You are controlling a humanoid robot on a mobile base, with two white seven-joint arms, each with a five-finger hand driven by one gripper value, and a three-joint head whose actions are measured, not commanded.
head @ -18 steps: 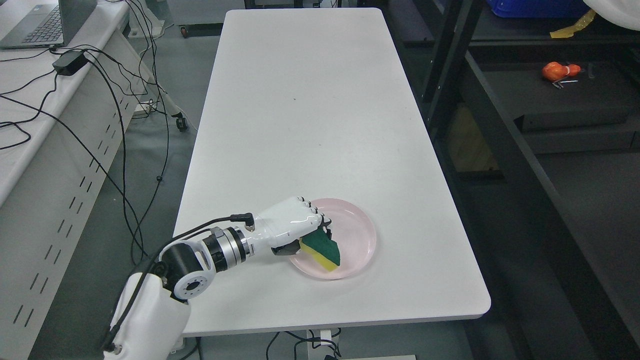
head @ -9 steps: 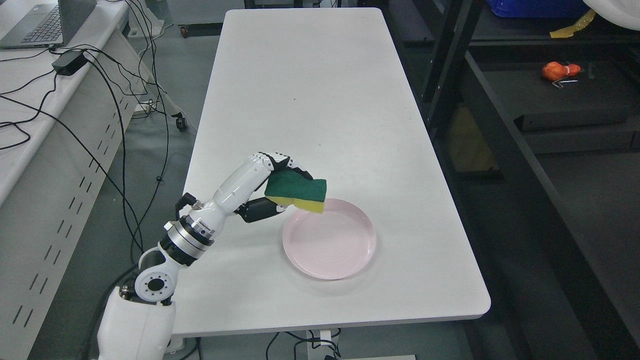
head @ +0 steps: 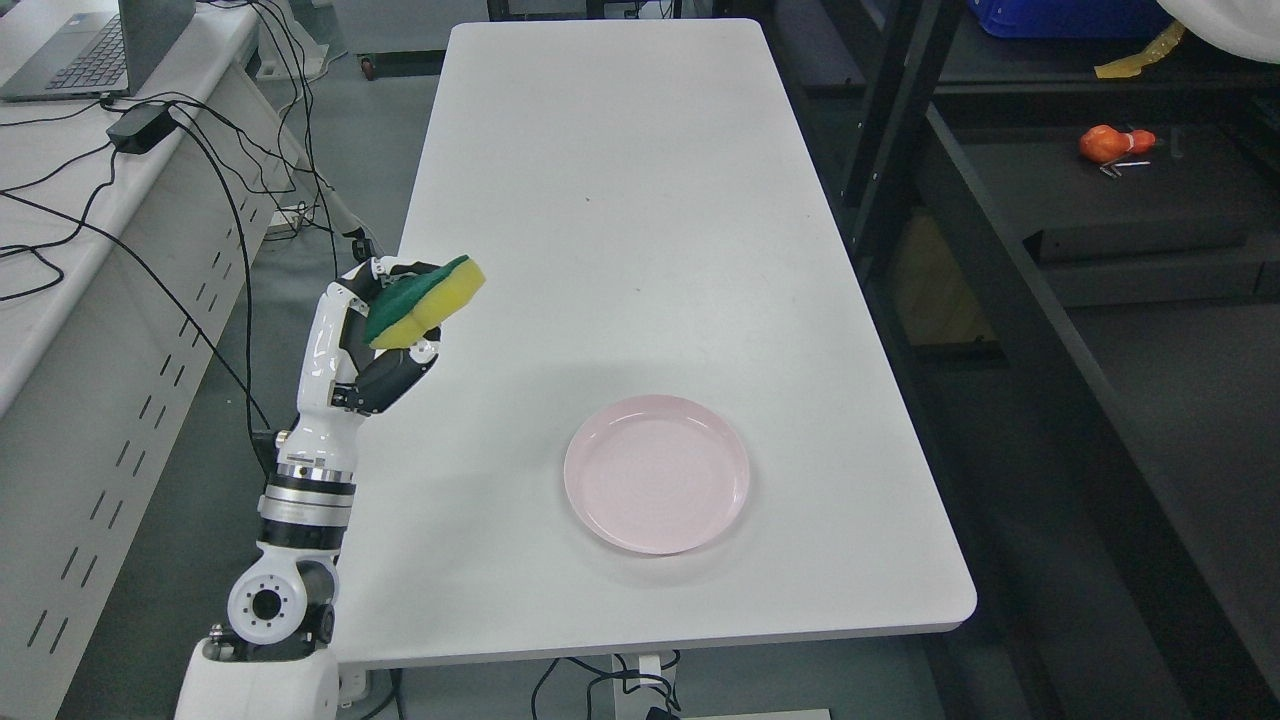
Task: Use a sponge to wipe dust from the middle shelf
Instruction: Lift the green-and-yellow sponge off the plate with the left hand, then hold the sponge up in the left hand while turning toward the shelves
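Sponge [head: 425, 300] in left hand [head: 365, 340] has risen off the plate [head: 656, 487].

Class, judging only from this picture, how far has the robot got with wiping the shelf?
Done: the green and yellow sponge is off the round pink plate, which sits empty on the white table. In hand: the left robot hand grips the sponge, raised over the table's left edge. Left: carrying it to the black metal shelving on the right and wiping; no contact yet.
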